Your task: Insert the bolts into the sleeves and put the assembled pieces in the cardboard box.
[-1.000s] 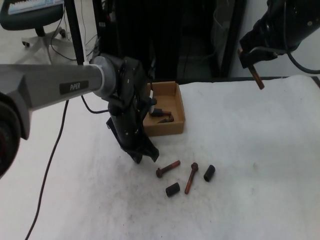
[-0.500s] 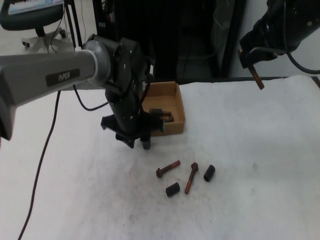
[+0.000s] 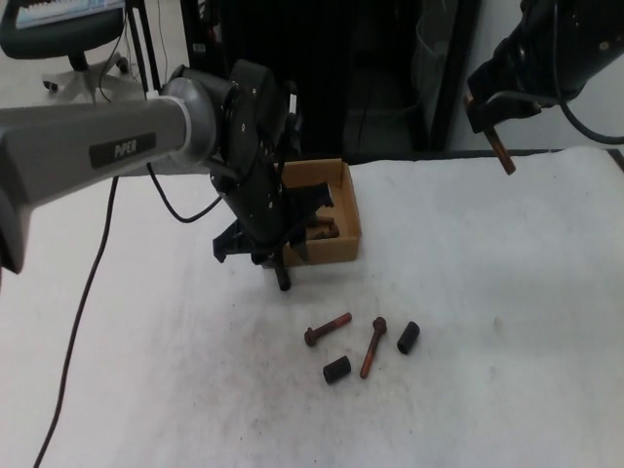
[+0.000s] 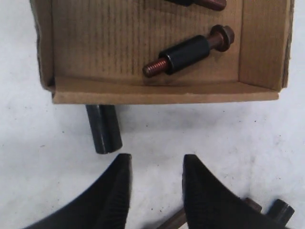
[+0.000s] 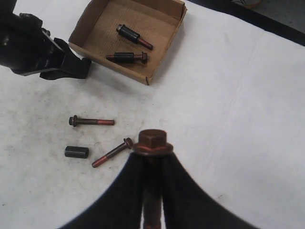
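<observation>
Left gripper [image 4: 156, 161], fingers spread and empty, faces a sleeve [image 4: 103, 129] lying just outside the near wall of the cardboard box [image 4: 162, 93], axis square to it. Right gripper [image 5: 152, 164] clamps a bolt [image 5: 152, 142] above the far-right corner of the bench [image 3: 487, 292].

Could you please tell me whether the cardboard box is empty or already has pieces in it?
Not empty: two assembled pieces, bolts through black sleeves, lie inside the cardboard box.

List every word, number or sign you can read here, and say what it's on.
On the left arm, a label: one short word, too blurred to quote.
On the cardboard box, bolts and sleeves: no print to be seen.
</observation>
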Robot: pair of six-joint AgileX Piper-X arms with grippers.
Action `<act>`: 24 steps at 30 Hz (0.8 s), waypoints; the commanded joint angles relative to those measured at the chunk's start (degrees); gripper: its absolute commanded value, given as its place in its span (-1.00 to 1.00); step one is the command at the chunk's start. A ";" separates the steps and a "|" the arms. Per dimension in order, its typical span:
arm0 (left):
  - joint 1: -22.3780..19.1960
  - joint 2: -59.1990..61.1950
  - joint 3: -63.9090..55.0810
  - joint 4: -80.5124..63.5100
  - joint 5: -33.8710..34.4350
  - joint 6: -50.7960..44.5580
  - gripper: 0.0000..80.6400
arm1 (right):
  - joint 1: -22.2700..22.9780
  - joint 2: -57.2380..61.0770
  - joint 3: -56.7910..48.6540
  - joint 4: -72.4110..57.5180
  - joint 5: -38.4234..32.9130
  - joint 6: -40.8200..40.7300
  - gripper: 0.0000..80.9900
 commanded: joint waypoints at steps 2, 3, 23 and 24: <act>-0.30 0.33 -0.66 -0.58 -0.17 -0.43 -0.18 | -0.17 -0.58 -0.14 -0.69 -0.93 -0.54 -0.98; -0.30 0.33 -0.66 -0.58 -0.38 -0.43 -0.18 | -0.17 -0.58 -0.14 -0.69 -0.93 -0.54 -0.98; -0.06 3.20 -0.66 -1.73 -2.87 1.13 -0.18 | -0.17 -0.58 -0.14 -0.69 -0.93 -0.54 -0.98; 0.05 3.20 -0.66 -1.89 -2.87 1.13 -0.18 | -0.17 -0.58 -0.14 -0.69 -0.93 -0.54 -0.98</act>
